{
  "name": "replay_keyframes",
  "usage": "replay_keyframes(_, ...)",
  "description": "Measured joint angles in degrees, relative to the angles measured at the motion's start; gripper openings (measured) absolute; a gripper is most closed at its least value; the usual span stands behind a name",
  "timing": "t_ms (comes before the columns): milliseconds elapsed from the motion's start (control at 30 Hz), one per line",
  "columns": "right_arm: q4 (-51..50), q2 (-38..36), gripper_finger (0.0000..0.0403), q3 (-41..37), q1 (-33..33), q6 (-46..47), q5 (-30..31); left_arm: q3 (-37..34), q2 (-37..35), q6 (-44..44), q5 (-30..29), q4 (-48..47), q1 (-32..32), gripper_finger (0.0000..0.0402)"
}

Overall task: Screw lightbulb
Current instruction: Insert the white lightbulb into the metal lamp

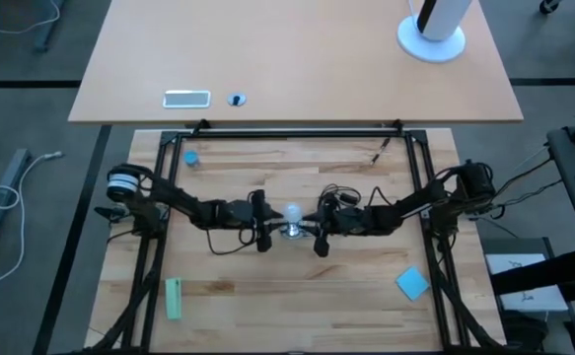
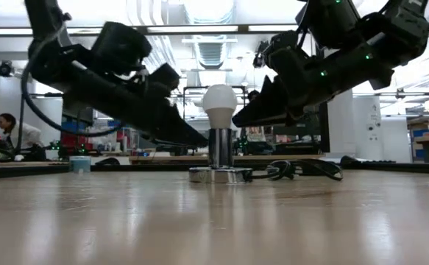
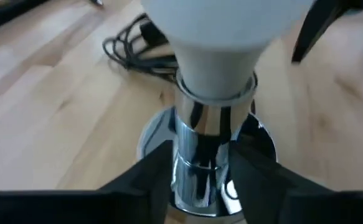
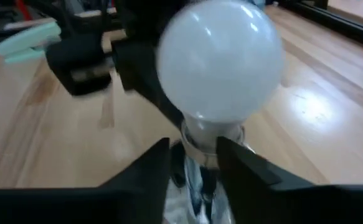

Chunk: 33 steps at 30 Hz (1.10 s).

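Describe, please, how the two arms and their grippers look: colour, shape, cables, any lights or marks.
Both arms are black, made of chunky jointed segments. Loose black cables run along them. The left arm has a white ring at its base joint. The right arm shows small green lights on its body. Each gripper, left gripper and right gripper, ends in two flat, dark, wedge-shaped fingers. No readable markings show.

Landmark: the socket [image 1: 292,232], standing mid-table [image 1: 297,296].
Lightbulb [image 2: 219,103]: upright on top of the socket, seated in it.
My left gripper [image 3: 200,180]: left of the socket, fingers either side of its stem.
My right gripper [image 4: 193,165]: right of the socket, fingers flanking its neck below the bulb.
Cord [image 2: 302,169]: on the table, right of the socket.
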Motion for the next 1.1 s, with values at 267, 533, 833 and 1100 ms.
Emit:
replay_keyframes(267, 0.75, 2.28, 0.0249, 1.2, -1.12, -0.06, 3.87, 2.07, 3.96, 0.02, -0.1, -0.26, -0.01, 0.0193)
replay_keyframes(533, 3.8, 2.35, 0.0272, 1.8, -2.76, -5.03, 3.07, 2.65, 4.28, 0.95, 0.18, -0.98, 0.03, 0.0162)
replay_keyframes(833, 7.92, 4.71, 0.0245, 1.87, -3.27, -6.79, 0.09, 3.33, 4.28, 1.15, 3.53, -3.54, 0.06, 0.0113)
replay_keyframes(1100, 9.93, 9.15, 0.0204, 3.51, -4.01, -7.18, -2.46, 4.45, 4.24, 1.44, 4.52, -5.95, 0.08, 0.0064)
